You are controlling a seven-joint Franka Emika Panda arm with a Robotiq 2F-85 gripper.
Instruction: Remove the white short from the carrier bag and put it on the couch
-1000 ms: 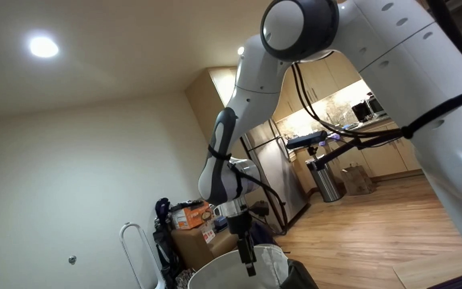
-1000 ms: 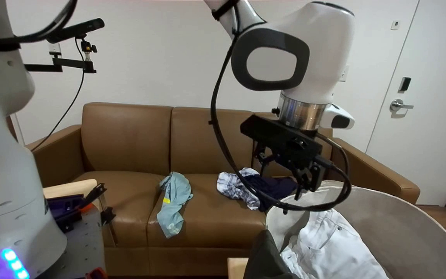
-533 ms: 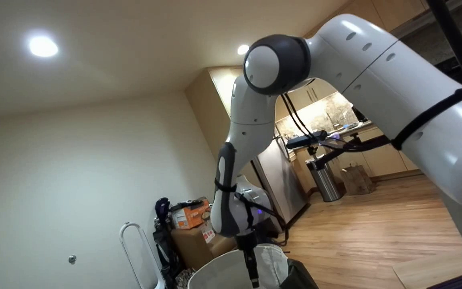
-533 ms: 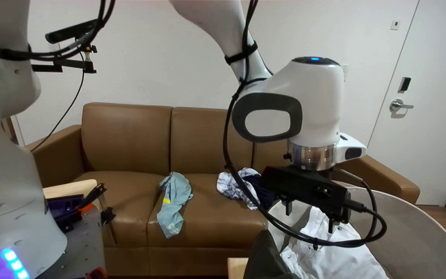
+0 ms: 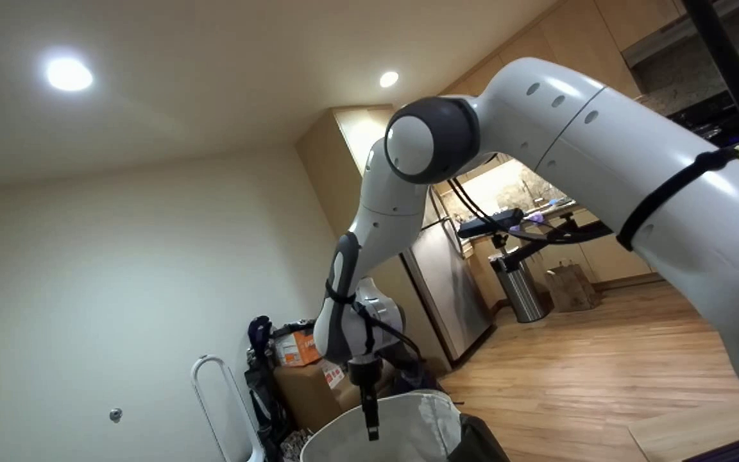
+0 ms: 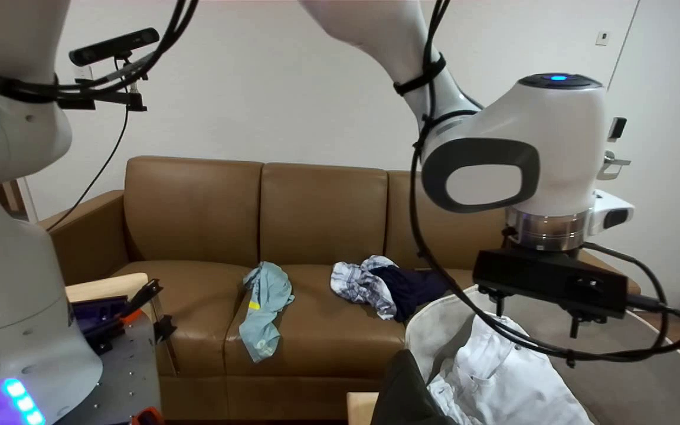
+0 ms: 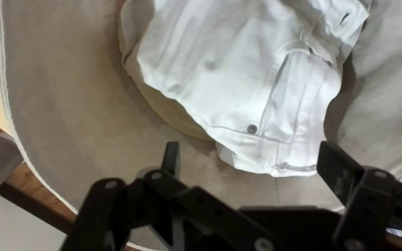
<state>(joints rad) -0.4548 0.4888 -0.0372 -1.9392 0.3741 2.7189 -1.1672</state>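
The white short lies crumpled in the carrier bag, a pale grey-white receptacle with a rounded rim. In the wrist view the short shows its waistband and button towards my jaws, against the bag's inner wall. My gripper is open and empty, its fingers wide apart over the bag's opening. The waistband lies between and beyond the fingertips in the picture, with no grip on it. The gripper shows in both exterior views. The couch stands behind the bag.
On the couch lie a teal garment, a plaid cloth and a navy cloth. A dark grey cloth hangs at the bag's near rim. The arm's cable loops low in front of the gripper.
The gripper first came down to the bag, then shifted right in an exterior view and rose slightly. It stays open. The short and the clothes on the couch have not moved.
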